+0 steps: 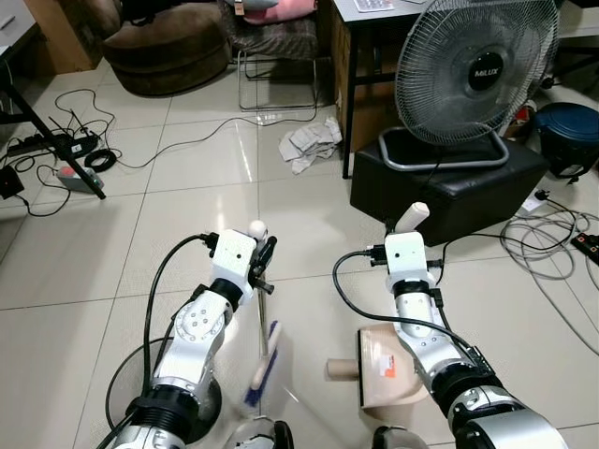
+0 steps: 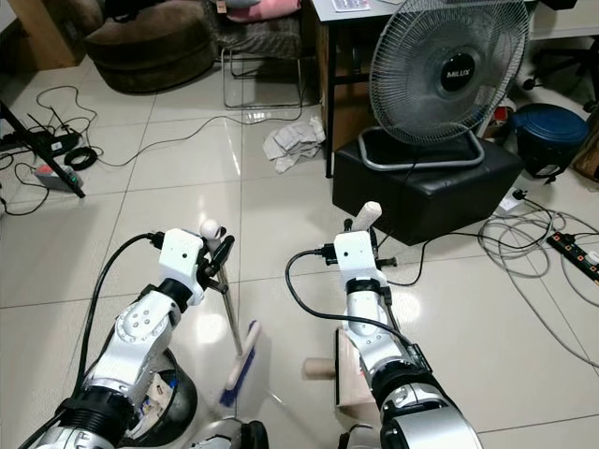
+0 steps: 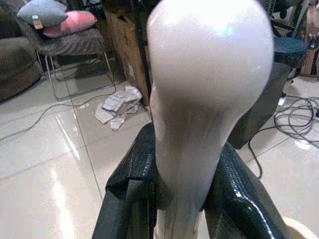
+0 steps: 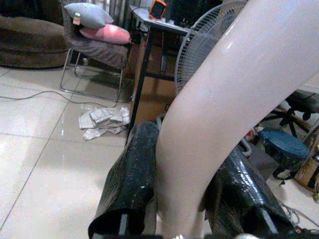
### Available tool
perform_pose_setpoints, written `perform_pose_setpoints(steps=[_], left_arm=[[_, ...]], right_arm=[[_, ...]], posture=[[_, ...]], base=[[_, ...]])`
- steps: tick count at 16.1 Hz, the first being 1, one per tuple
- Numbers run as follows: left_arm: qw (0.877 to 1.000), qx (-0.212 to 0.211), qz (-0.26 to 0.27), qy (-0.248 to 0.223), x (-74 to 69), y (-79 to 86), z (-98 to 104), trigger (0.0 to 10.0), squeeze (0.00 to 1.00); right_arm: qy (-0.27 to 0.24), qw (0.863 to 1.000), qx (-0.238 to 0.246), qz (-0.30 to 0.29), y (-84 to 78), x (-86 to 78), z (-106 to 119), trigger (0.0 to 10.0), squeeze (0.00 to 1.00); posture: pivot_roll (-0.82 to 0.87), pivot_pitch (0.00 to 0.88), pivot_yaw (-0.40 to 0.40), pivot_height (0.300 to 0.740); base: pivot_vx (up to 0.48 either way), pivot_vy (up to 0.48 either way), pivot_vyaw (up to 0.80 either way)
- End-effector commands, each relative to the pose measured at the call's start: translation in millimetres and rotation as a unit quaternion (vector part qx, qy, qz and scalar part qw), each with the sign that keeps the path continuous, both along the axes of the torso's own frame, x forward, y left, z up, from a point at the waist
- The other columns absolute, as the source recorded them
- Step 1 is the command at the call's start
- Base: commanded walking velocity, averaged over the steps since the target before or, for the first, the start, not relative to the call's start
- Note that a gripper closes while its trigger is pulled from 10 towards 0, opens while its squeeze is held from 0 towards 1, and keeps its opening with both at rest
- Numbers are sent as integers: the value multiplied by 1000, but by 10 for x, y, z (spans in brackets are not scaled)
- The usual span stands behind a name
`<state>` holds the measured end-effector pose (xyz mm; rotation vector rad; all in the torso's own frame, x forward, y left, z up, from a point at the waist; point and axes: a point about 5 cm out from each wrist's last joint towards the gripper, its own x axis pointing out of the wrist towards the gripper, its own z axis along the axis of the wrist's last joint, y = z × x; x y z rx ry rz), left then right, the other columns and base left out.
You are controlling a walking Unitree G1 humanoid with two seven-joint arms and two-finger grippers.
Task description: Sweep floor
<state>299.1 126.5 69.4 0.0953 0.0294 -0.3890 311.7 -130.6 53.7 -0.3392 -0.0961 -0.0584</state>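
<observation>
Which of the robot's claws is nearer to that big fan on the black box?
Right. The right claw, gripping the dustpan handle, sits just below the fan; the left claw, holding the broom, is farther left.

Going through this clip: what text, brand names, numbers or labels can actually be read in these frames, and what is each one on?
"MILUX": white letters on the dark hub at the centre of the fan grille.
The small tag on the grey cushion: too blurred to read.
The orange device on the desk: its face is too small to read.
</observation>
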Motion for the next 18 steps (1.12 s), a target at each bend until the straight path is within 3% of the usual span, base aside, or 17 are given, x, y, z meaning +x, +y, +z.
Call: perform_pose_setpoints(steps=[1, 8, 10, 16, 18], left_arm=[[999, -29, 6, 15, 16, -15, 7, 10000, 0], [992, -114, 10, 59, 39, -123, 8, 10000, 0], [984, -161, 5, 72, 42, -157, 45, 10000, 0], [980, -189, -25, 65, 73, -215, 147, 10000, 0], [983, -178, -41, 29, 91, -200, 256, 10000, 0]], right_arm=[[-1, 1000, 15, 8, 51, 11, 12, 10000, 0], [16, 998, 53, -21, -6, 17, -20, 10000, 0], [18, 998, 60, -30, -46, 22, -21, 10000, 0], [14, 997, 72, -40, -140, 42, 7, 10000, 0], [12, 997, 72, -38, -152, 48, 16, 10000, 0]], posture=[[76, 137, 111, 740], [69, 123, 108, 740], [68, 116, 106, 740], [56, 92, 103, 740], [56, 94, 101, 740]], base=[[0, 0, 0], [0, 0, 0], [0, 0, 0], [0, 0, 0], [0, 0, 0]])
